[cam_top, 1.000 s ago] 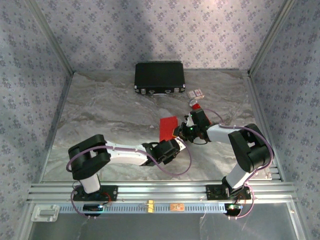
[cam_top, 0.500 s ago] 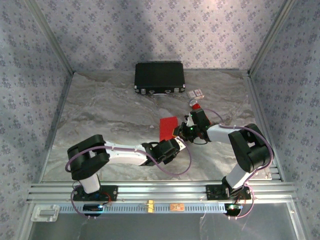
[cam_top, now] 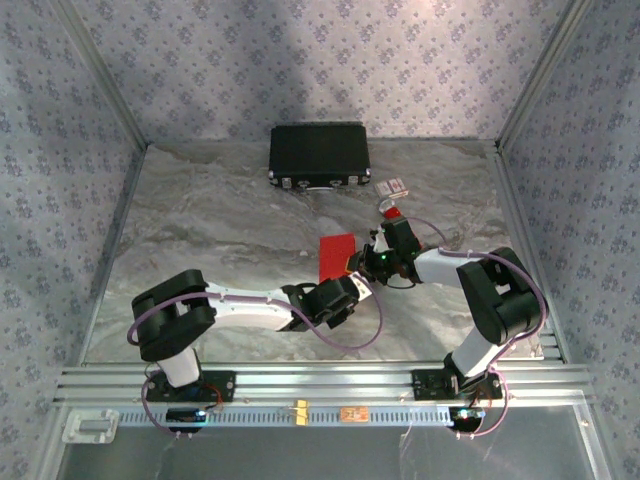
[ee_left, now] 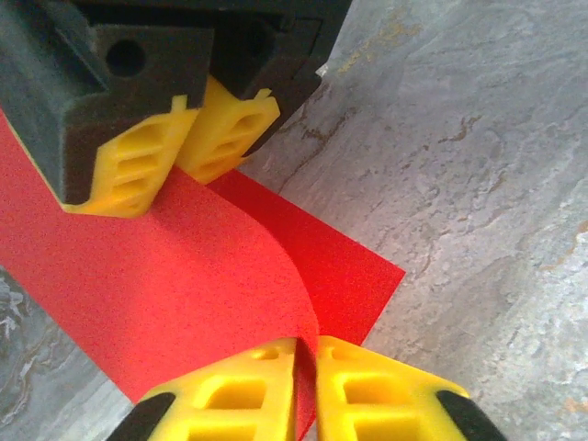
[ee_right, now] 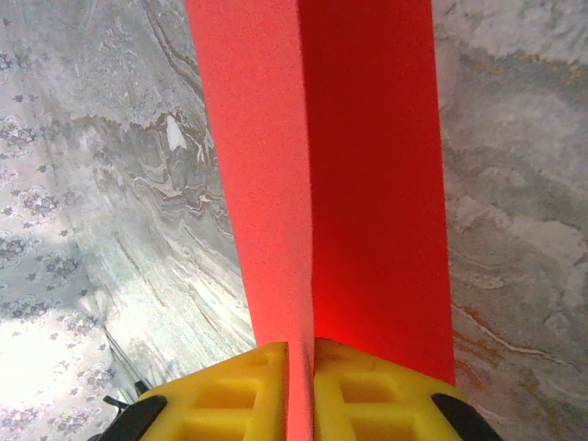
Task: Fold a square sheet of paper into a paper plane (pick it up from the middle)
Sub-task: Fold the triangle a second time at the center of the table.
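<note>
Grey marbled surface (cam_top: 220,240); left claw (ee_left: 306,356) and right claw (ee_right: 300,356) each pinch thin red paper sheet (cam_top: 337,252), mid-fold; creasing flat likely next.

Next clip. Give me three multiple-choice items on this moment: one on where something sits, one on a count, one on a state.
1. Where is the black case?
A: at the far side of the table, beyond the square sheet of paper
B: between the arm bases
C: under the left arm

2. How many grippers pinch the sheet?
A: none
B: one
C: two

3. What state is the left gripper in?
A: wide open above the table
B: shut on the sheet
C: shut on the case

Answers:
1 A: the top view shows the case at the far edge, past the red paper.
2 C: the left gripper and the right gripper each show yellow fingers closed on red paper in their own wrist views.
3 B: its fingers meet on the paper's edge.
</note>
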`<state>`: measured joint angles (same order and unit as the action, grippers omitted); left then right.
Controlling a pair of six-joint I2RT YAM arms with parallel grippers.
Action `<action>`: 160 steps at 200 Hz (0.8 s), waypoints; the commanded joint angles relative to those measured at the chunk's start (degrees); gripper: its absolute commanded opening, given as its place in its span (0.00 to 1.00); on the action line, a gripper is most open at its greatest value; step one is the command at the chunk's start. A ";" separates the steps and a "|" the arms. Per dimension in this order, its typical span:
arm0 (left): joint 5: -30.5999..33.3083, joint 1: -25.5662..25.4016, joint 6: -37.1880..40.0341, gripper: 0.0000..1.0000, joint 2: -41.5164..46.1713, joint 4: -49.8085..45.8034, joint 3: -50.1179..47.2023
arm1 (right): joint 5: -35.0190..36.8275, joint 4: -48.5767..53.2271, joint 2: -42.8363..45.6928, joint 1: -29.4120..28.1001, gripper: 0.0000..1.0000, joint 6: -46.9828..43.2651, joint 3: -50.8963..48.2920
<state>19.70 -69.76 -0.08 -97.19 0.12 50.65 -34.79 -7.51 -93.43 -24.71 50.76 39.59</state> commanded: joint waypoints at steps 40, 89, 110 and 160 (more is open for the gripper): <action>-8.62 3.40 -3.95 0.00 3.72 -0.16 0.04 | 1.91 3.18 2.70 0.23 0.24 -0.13 0.02; -36.13 15.76 -19.32 0.00 8.30 9.63 -5.95 | 16.33 19.37 13.95 1.14 0.47 -4.68 -0.12; -43.03 19.18 -23.57 0.00 8.18 13.99 -8.17 | 15.25 20.01 16.55 1.37 0.46 -5.03 -1.44; -45.72 21.01 -26.55 0.01 7.33 16.62 -10.31 | 8.67 11.35 13.63 -2.85 0.20 -1.92 -3.49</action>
<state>-21.23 -49.10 -23.62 -89.78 13.10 41.04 -23.66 7.18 -77.84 -25.30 47.22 37.34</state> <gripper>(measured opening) 0.042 0.229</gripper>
